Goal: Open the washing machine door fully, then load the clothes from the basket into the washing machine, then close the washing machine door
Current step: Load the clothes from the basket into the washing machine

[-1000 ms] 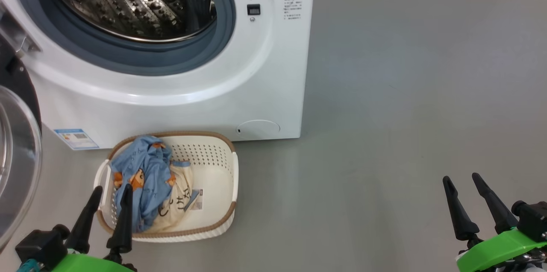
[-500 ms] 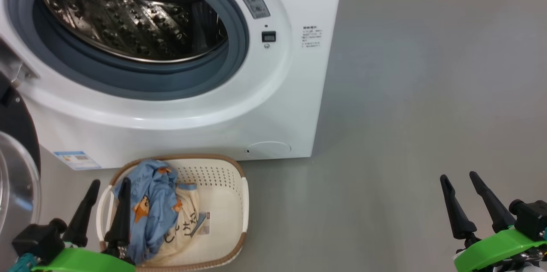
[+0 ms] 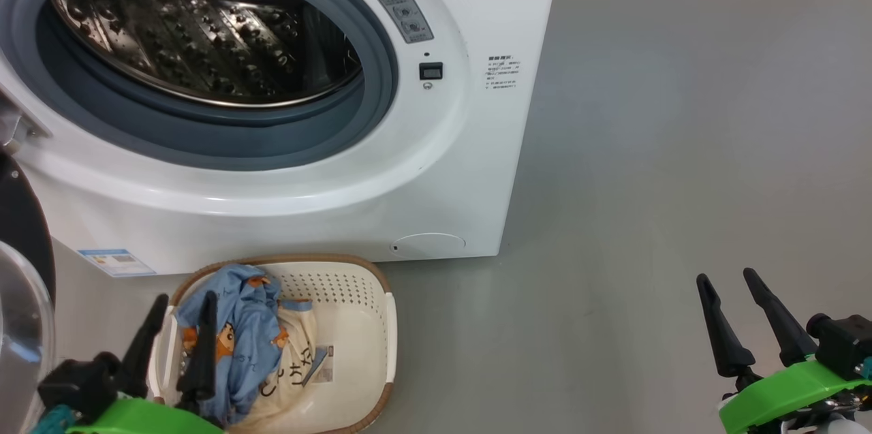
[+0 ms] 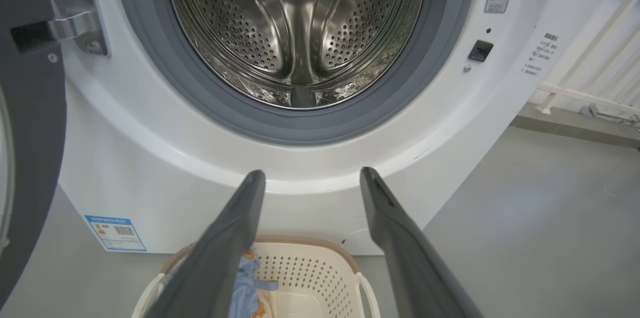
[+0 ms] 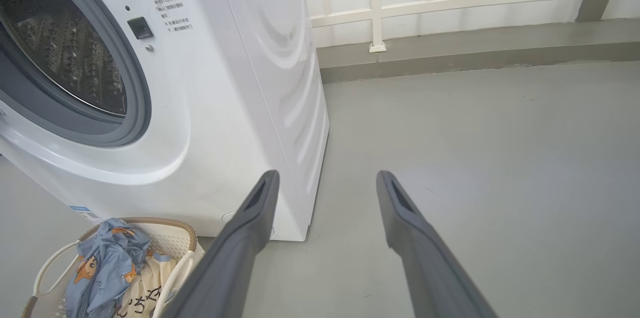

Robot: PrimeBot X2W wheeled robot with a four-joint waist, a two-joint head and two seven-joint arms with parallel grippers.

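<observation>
- I count two garments in the basket (image 3: 390,325): a light blue garment (image 3: 238,325) with orange cartoon prints, heaped on the left side, and a cream garment (image 3: 289,359) with black lettering, partly tucked under it.
- Both look soft, light and limp. I expect them to drape and trail once lifted, so a loose end could catch on the basket wall.
- I would pinch the raised bunched fold at the top of the blue garment. The cream one lies flatter and may need a deeper pinch into its folds.
- One basket, standing on the floor (image 3: 647,148) just in front of the washing machine (image 3: 443,168). It looks like light plastic and may slide if a garment drags on it.
- One door (image 4: 30,133), swung open at the machine's left; its glossy rim looks stiff and slippery. The steel drum (image 4: 295,23) looks empty.
- Two grippers. The left gripper (image 3: 185,301) hovers over the basket's left edge, fingers spread and holding nothing. The right gripper (image 3: 726,276) is well apart to the right over bare floor, also spread and empty.
</observation>
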